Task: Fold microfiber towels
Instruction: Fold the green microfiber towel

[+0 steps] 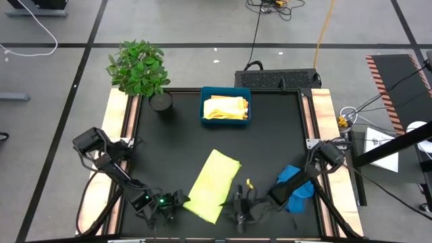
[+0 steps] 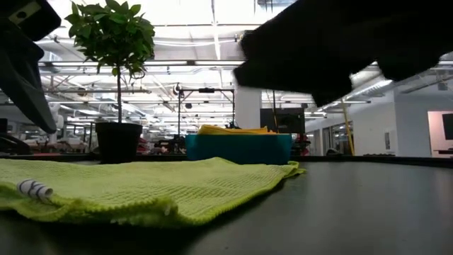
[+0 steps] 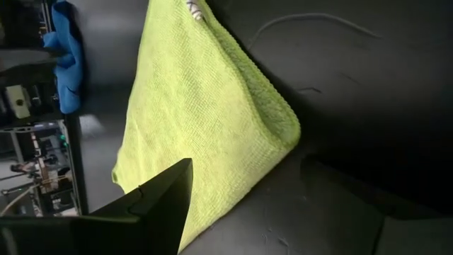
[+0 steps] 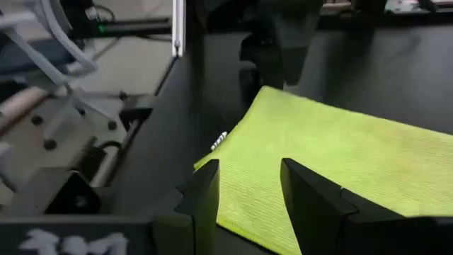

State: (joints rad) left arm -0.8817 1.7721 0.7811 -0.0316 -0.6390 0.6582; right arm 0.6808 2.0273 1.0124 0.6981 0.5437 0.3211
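A lime green towel [image 1: 212,183] lies folded over on the black table near its front edge; its fold shows in the left wrist view [image 3: 279,120], and a small striped tag [image 4: 219,139] sticks out of one edge. My left gripper [image 1: 177,201] is at the towel's left near corner, open, with only one finger [image 3: 159,205] showing over the cloth. My right gripper [image 4: 248,188] is open at the towel's right near side, its fingers over the cloth's edge. A blue towel [image 1: 295,185] lies crumpled under my right arm. Yellow towels [image 1: 225,106] lie in the teal tray.
The teal tray [image 1: 204,108] stands at the far middle of the table. A potted plant [image 1: 140,67] stands at the far left corner. Bare table lies between the tray and the green towel and to the towel's left.
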